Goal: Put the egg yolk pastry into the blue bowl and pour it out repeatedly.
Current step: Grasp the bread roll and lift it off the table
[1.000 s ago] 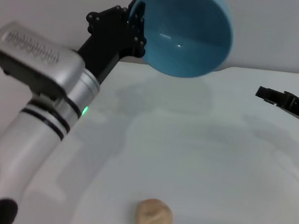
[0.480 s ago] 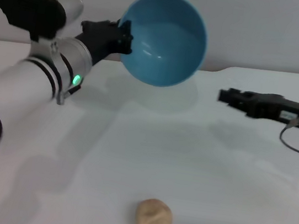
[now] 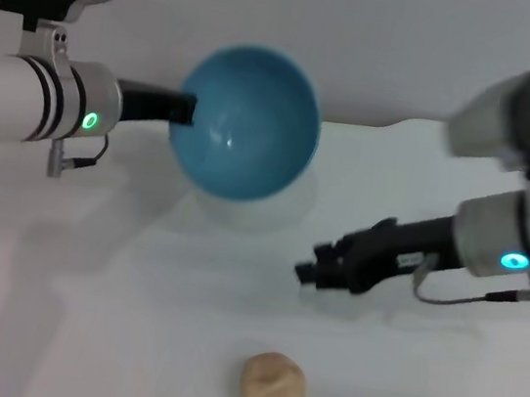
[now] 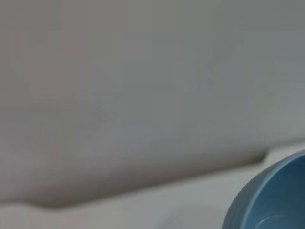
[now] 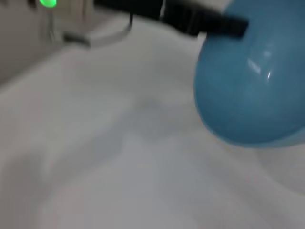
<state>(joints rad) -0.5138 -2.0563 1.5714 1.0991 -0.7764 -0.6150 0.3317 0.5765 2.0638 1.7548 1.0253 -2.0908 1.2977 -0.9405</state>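
Observation:
The blue bowl [image 3: 244,136] hangs in the air over the far middle of the white table [image 3: 110,315], tipped on its side with its empty glossy inside facing me. My left gripper [image 3: 187,109] is shut on the bowl's left rim. The bowl also shows in the left wrist view [image 4: 271,202] and the right wrist view [image 5: 252,90], where the left gripper [image 5: 224,25] clamps its edge. The egg yolk pastry [image 3: 272,387] lies on the table near the front edge, apart from both grippers. My right gripper [image 3: 319,270] is low over the table, a little behind and to the right of the pastry.
A grey wall runs behind the table's far edge [image 3: 393,128]. A cable [image 3: 458,297] hangs from the right wrist. The bowl's shadow falls on the table below it [image 3: 253,217].
The left arm has swung left and lowered the tilted bowl toward the table's middle. The right arm has moved in from the far right to just behind the pastry. The pastry has not moved.

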